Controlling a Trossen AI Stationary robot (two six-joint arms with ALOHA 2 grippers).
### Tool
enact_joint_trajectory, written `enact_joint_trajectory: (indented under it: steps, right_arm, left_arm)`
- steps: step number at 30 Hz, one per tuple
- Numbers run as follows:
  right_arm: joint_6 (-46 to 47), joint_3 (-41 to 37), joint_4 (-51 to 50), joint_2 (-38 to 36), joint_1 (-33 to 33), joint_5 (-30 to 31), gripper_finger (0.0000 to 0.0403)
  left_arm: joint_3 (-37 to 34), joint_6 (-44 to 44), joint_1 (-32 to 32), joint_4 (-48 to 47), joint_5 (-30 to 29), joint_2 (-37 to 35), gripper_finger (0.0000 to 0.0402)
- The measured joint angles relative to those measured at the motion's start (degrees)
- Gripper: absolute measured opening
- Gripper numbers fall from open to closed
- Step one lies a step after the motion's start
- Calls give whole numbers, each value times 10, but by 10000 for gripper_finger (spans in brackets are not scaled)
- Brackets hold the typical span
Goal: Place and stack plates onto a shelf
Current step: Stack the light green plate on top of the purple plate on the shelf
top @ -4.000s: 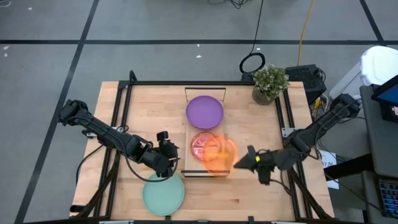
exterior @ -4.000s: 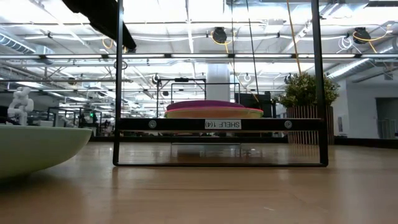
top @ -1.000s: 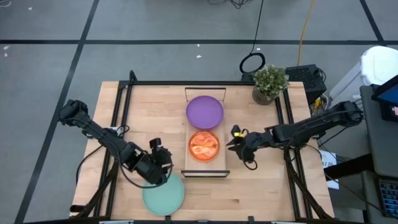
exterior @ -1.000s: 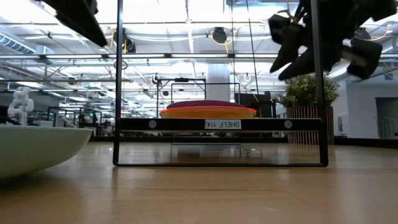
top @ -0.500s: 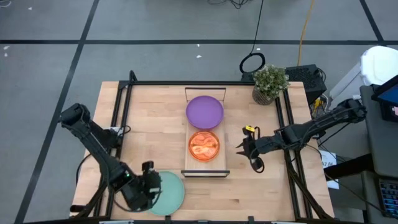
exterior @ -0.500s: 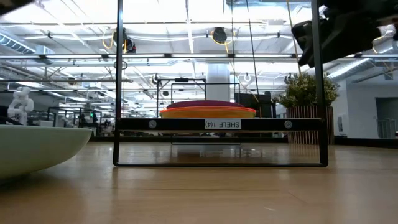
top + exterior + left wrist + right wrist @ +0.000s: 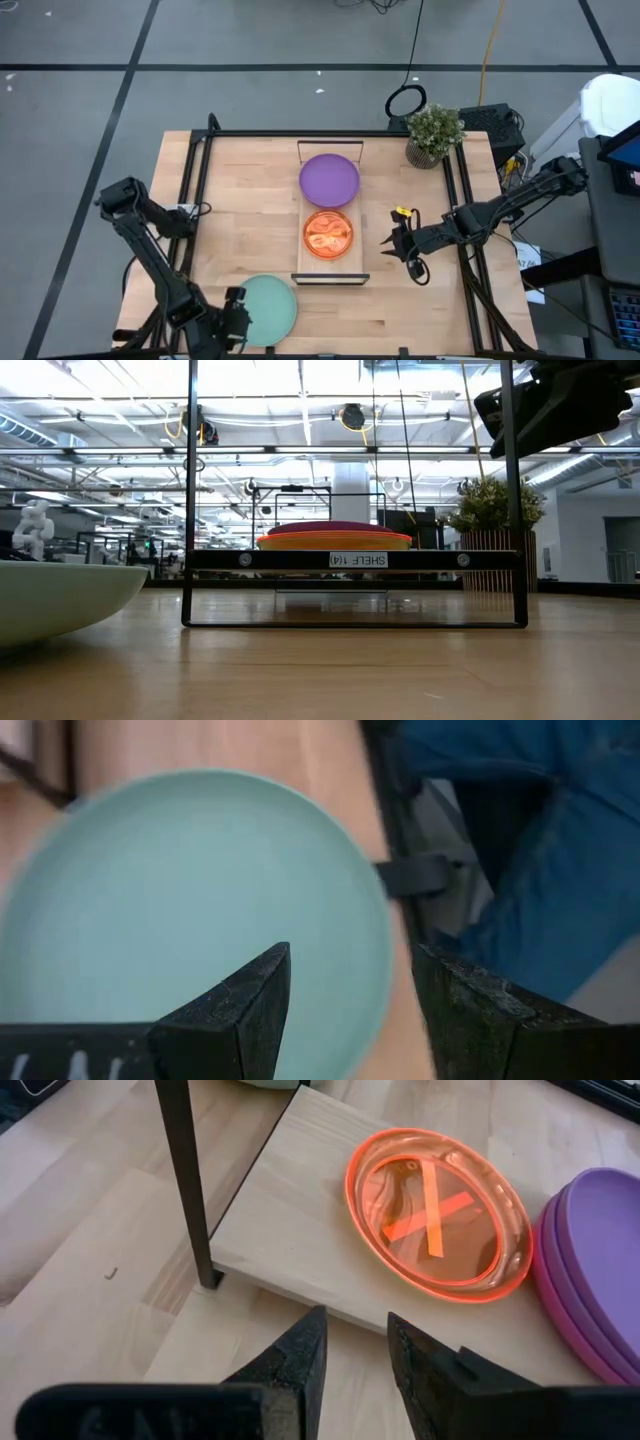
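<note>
The mint plate [image 7: 265, 309] lies at the table's near edge, off the shelf [image 7: 330, 262], with the left gripper [image 7: 345, 1005] spread over its rim, apparently about to grasp it; the right gripper [image 7: 398, 240] waits beside the shelf, fingers slightly parted.

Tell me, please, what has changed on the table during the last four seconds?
The right gripper let go of the orange plate onto the shelf and drew back, empty. The left gripper moved to the mint-green plate at the table's front edge. That plate and the purple plate stayed put.
</note>
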Motion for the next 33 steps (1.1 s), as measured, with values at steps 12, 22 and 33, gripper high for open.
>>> enact_joint_trajectory:
  steps: [12, 22, 33]
  right_arm:
    - [4, -23, 19, 0, 0, 0, 93]
    - [30, -78, 90, 0, 0, 0, 93]
    - [-9, -82, 119, 0, 0, 0, 93]
  left_arm:
    - [0, -11, -35, 23, 39, 60, 216]
    - [0, 21, -51, 17, 45, 109, 194]
    - [0, 83, -48, 14, 16, 134, 89]
